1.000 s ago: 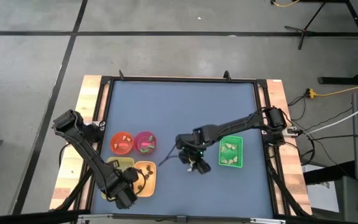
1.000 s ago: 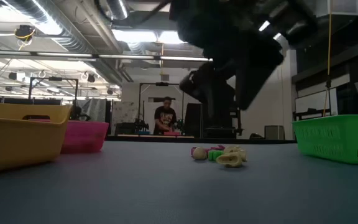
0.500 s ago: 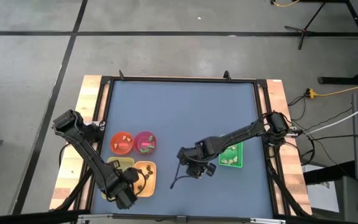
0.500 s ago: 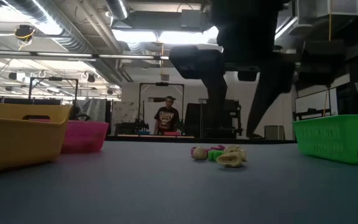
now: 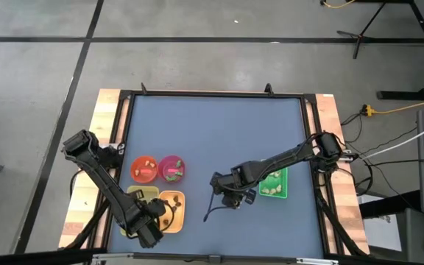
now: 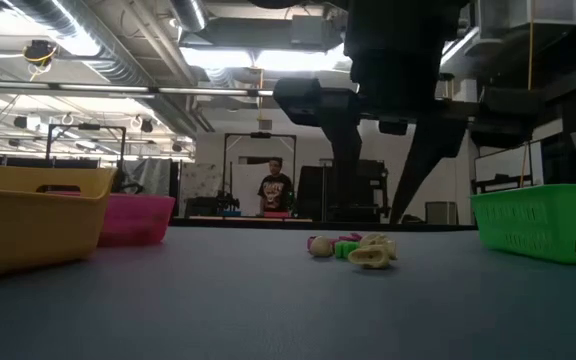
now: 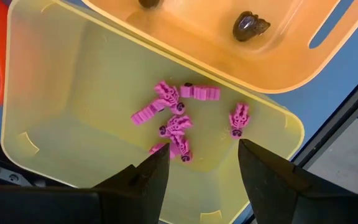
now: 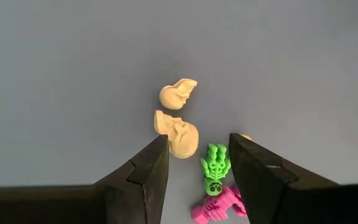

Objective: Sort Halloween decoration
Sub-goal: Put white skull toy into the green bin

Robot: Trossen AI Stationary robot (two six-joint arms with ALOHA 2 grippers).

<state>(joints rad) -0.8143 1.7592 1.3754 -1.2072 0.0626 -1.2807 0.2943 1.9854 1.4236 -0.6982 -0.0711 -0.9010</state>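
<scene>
A small cluster of Halloween decoration [image 6: 353,248] lies on the blue table: three cream skulls [image 8: 177,134], a green trinket [image 8: 215,165] and a magenta one [image 8: 216,208]. My right gripper [image 8: 197,146] hangs open just above them, pointing steeply down, in the middle of the table [image 5: 230,199]. My left gripper [image 7: 201,155] stands open over the yellow tray [image 7: 55,112] at the near left, touching nothing. Several magenta trinkets [image 7: 176,118] lie on that tray's floor. The orange-yellow tray [image 7: 216,43] beside it holds several dark brown trinkets [image 7: 250,26].
An orange bowl [image 5: 144,169] and a pink bowl [image 5: 171,168] stand just beyond the two left trays. A green tray [image 5: 273,182] with cream pieces sits right of my right gripper. The table's far half [image 5: 212,125] is bare. A person [image 6: 273,192] stands far off in the room.
My right gripper has moved a little toward the table's near edge and rolled about its own axis, so that in the low view both fingers now stand side by side over the cluster. Its arm now crosses over the green tray. The trinkets have not moved.
</scene>
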